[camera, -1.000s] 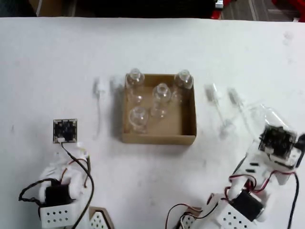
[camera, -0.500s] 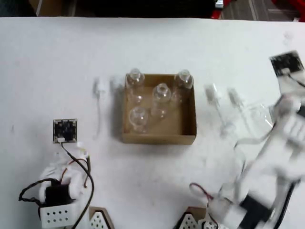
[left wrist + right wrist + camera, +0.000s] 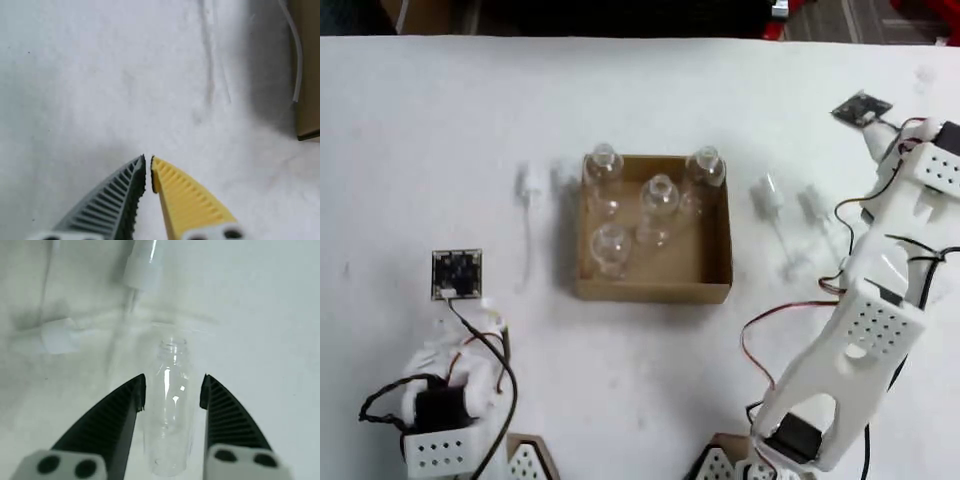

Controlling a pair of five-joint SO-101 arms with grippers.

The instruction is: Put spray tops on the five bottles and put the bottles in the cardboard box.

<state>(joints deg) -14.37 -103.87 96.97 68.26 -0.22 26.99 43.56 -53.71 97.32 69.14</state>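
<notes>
Cardboard box (image 3: 655, 292) mid-table (image 3: 420, 100), four uncapped bottles (image 3: 658, 195) standing inside. The fifth bottle (image 3: 170, 410) lies right of the box. My right gripper (image 3: 172, 385) is spread just wide enough to straddle its body, no clear clamp. Left gripper (image 3: 148, 170), left of the box, is pinched closed on nothing. Three spray tops (image 3: 770, 195) right of the box, another two spray tops (image 3: 528, 185) left of it. Fifth bottle looks light, thin, slick and likely to roll, so I'd pinch mid-body, gently.
</notes>
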